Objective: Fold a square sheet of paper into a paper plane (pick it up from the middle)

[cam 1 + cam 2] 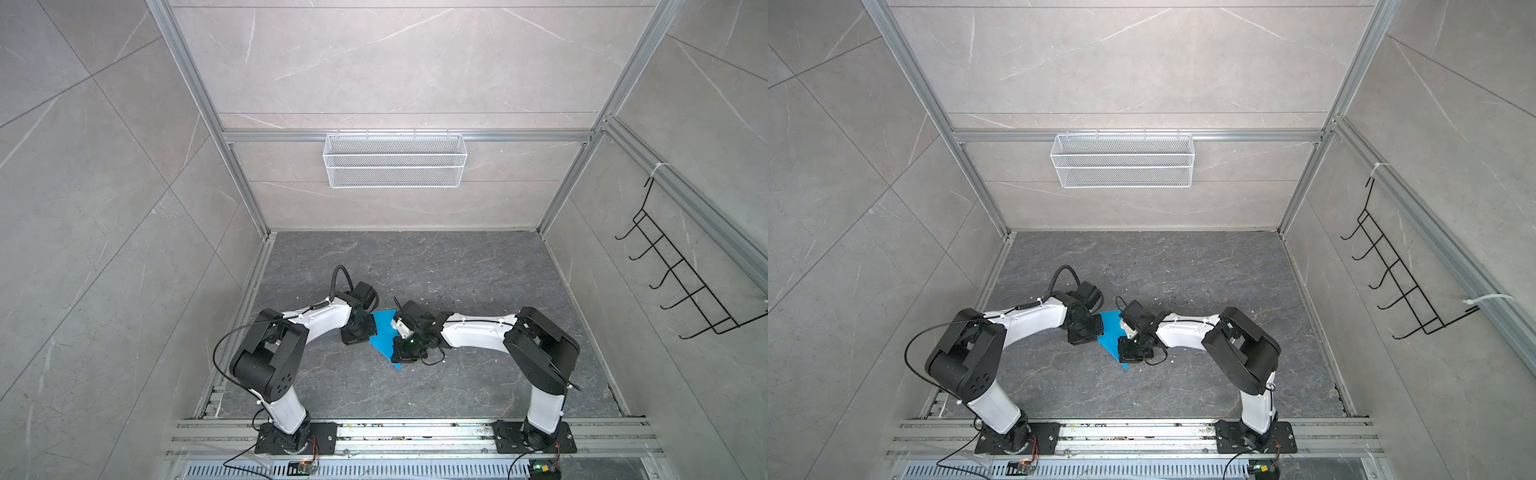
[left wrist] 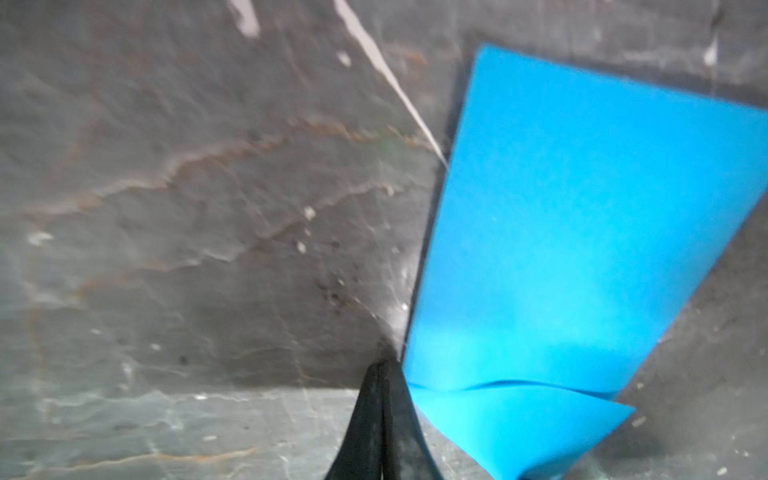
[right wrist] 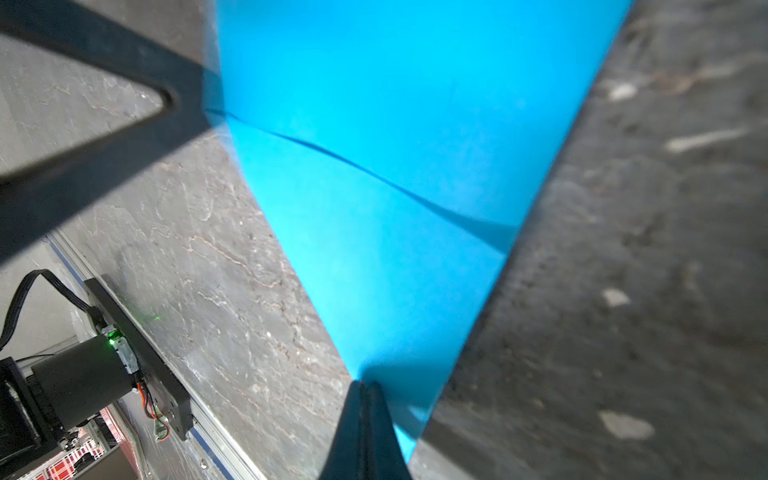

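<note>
One blue paper sheet (image 1: 383, 334) (image 1: 1111, 328), thin, matte and unmarked, lay folded on the surface (image 1: 457, 282), mid-scene between the two arms. In both top views it read as a long triangle, wide end far, sharp point near. The wrist views (image 2: 582, 228) (image 3: 395, 208) showed one loose flap over the base layer, its free edge curling up, not pressed flat.

Left tool (image 2: 380, 370): two black tapered fingers shut tip to tip, holding nothing, just beside the sheet's left edge by the flap. Couldn't tell if it touched the paper.

Right tool (image 3: 363, 388): fingers also shut together, tip over the sheet's narrow near end. Paper ran under the tip, not between the fingers. Couldn't confirm contact.

Surface was a dark grey stone-look slab with pale and rusty veins and scattered white specks. Walls were pale marble-look tile in an aluminium extrusion frame.

One white wire-mesh basket (image 1: 395, 160), rectangular, hung on the far rail, with only tile visible through the mesh. One black wire rack (image 1: 683, 261) with five hooks hung on the right wall.
</note>
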Controlling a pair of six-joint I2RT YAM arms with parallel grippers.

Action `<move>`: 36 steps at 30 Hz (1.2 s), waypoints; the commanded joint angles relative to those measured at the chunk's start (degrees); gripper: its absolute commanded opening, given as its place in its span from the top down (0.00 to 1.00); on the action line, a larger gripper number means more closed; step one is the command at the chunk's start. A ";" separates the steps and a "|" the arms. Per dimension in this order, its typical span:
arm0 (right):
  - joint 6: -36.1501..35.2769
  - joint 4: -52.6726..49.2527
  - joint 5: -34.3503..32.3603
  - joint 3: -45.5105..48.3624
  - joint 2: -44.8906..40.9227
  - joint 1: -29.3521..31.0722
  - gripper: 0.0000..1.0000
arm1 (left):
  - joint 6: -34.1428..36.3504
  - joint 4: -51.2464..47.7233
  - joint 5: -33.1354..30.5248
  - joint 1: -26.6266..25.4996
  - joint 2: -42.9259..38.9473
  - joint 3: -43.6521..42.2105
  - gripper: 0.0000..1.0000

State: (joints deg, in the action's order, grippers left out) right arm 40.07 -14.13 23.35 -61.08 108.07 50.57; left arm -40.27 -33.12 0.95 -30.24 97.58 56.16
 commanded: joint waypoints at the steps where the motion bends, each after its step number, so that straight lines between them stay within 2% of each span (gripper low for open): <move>1: 0.22 -3.68 -3.58 2.01 2.77 0.16 1.00 | 2.15 -5.71 -5.37 0.81 3.32 0.70 0.94; 4: 0.05 -3.54 -3.62 1.86 2.64 0.07 1.00 | 2.39 -7.14 -5.54 0.80 1.40 2.70 0.94; 7: -0.10 -3.25 -3.75 1.80 2.15 -0.11 1.00 | 2.21 -5.65 -2.02 0.78 -4.21 2.29 0.93; 10: -1.46 -2.71 -3.54 1.83 1.84 -0.54 1.00 | 0.95 0.64 4.81 0.74 -10.77 -1.62 0.90; 13: -5.95 -3.57 -3.68 1.66 1.11 -1.56 1.00 | -2.58 9.67 11.96 0.35 -14.38 -7.34 0.88; 18: -12.68 -3.68 -1.63 1.77 -1.74 -2.50 1.00 | -6.63 19.97 16.24 -1.96 -14.02 -13.34 0.86; 23: -12.28 -2.34 2.11 1.56 -1.63 -2.55 0.99 | -6.80 19.75 15.02 -4.03 -9.00 -12.20 0.88; 28: -10.79 -1.59 2.53 1.69 -1.29 -2.56 0.99 | -6.16 18.27 13.81 -4.46 -5.86 -10.13 0.89; 36: -10.14 -2.25 2.17 1.14 -1.90 -2.51 0.98 | -5.36 9.10 7.07 -4.45 -3.04 -7.18 0.92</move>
State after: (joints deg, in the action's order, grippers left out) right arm 29.78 -14.81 25.34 -60.20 107.13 47.97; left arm -45.74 -18.24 12.60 -34.63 93.12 47.33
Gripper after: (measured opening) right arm 0.050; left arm 0.087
